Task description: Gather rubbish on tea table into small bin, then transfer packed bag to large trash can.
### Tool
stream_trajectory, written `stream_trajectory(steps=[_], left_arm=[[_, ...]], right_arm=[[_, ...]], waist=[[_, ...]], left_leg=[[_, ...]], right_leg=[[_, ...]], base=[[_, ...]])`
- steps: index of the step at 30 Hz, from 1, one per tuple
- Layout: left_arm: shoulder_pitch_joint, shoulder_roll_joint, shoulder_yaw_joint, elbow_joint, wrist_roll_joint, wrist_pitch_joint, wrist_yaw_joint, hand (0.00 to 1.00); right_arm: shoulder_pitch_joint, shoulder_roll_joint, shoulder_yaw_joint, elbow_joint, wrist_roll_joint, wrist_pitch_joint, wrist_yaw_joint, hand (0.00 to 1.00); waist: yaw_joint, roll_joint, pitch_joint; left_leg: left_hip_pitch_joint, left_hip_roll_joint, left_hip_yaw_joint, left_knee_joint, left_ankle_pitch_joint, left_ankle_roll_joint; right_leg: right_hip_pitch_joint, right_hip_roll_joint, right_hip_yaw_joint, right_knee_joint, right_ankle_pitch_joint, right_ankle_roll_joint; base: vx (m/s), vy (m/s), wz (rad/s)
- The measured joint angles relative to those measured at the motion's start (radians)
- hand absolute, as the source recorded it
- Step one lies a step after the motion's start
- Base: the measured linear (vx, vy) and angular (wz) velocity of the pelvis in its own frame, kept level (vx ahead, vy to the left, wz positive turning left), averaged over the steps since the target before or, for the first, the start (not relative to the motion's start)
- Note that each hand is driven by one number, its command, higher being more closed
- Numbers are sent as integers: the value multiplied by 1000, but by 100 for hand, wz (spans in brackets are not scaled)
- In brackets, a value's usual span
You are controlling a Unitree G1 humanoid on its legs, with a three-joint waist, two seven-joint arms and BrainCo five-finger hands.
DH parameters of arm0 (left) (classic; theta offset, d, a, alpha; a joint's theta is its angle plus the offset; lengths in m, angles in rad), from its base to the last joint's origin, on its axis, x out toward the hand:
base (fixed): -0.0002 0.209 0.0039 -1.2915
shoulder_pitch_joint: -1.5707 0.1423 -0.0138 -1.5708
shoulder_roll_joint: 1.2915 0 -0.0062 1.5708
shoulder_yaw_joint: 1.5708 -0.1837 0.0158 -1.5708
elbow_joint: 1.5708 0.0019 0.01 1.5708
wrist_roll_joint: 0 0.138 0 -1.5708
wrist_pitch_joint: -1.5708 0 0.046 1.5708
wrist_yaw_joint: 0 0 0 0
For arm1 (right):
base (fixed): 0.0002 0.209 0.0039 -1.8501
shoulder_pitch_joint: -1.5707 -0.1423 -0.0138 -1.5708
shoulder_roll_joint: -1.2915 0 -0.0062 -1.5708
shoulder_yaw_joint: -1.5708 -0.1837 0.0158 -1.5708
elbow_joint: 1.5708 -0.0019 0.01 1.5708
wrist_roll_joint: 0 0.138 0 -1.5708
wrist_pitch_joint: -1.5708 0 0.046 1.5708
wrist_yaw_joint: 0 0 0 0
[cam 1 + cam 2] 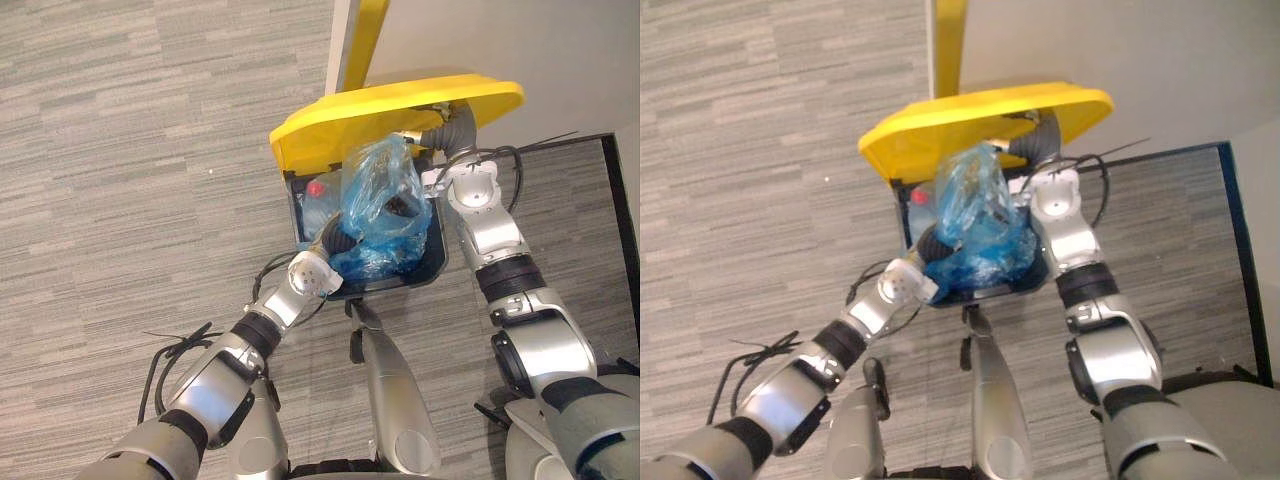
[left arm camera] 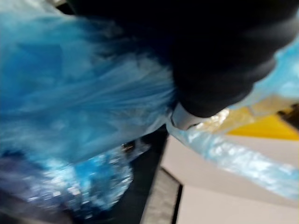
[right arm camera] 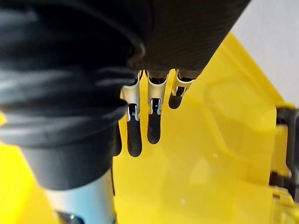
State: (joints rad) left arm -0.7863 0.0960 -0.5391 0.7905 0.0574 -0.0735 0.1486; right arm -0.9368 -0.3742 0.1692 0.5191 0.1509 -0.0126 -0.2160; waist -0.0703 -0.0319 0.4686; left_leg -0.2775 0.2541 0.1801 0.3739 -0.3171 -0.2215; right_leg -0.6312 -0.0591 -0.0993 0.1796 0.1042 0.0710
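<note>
Large dark trash can (image 1: 438,255) with yellow hinged lid (image 1: 400,105): lid raised and mouth exposed, presumably to admit the bag.

Blue translucent plastic bag (image 1: 385,205), packed and crumpled: standing in the can's mouth, top above the rim, not yet fully sunk.

Right hand (image 3: 154,121): straight, unclenched, flat under the lid, apparently propping it open.

Left hand (image 2: 215,65): pressed into the bag's lower side, likely supporting or steering it; grasp impossible to tell.

Small red-capped container (image 1: 315,188): inside the can beside the bag, mostly hidden.

Bag contents unreadable; can's depth concealed by the bag.
</note>
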Motion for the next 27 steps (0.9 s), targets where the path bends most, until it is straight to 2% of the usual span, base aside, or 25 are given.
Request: stream_trajectory(steps=[7,9,16,20,23,27], left_arm=[[-38,-45,11,73,158,34,-7,0],[-39,-67,43,111,251,66,-3,0],[-25,-104,122,126,417,126,4,0],[-14,-107,129,126,437,131,4,0],[25,-106,130,125,440,130,8,0],[102,-89,136,108,420,127,17,0]], right_arm=[[41,38,10,-137,10,-8,-1,0],[43,51,29,-156,13,-9,-1,0],[50,56,51,-162,16,-15,2,0],[93,56,54,-207,14,-19,11,0],[157,55,72,-205,4,-22,22,0],[212,55,72,-140,-9,-27,32,0]], waist=[[7,-2,-1],[3,-2,-1],[11,-3,-5],[16,-4,-6],[16,-12,-36],[15,-17,-58]], left_leg=[[-36,17,35,25,-17,-2],[-31,29,58,31,-18,-3],[-9,28,67,26,-14,-8],[23,12,60,-11,12,-12],[55,0,49,-64,39,-10],[107,-16,28,-129,67,3]], right_leg=[[-52,14,18,11,0,-2],[-53,19,18,20,-3,-7],[-48,17,18,46,-14,-20],[-34,3,14,66,-24,-17],[-12,-7,4,64,-34,-14],[39,-15,-10,35,-40,-5]], base=[[48,-8,-12],[62,-15,-8],[13,-7,0],[15,-16,10],[17,-26,16],[29,-15,18]])
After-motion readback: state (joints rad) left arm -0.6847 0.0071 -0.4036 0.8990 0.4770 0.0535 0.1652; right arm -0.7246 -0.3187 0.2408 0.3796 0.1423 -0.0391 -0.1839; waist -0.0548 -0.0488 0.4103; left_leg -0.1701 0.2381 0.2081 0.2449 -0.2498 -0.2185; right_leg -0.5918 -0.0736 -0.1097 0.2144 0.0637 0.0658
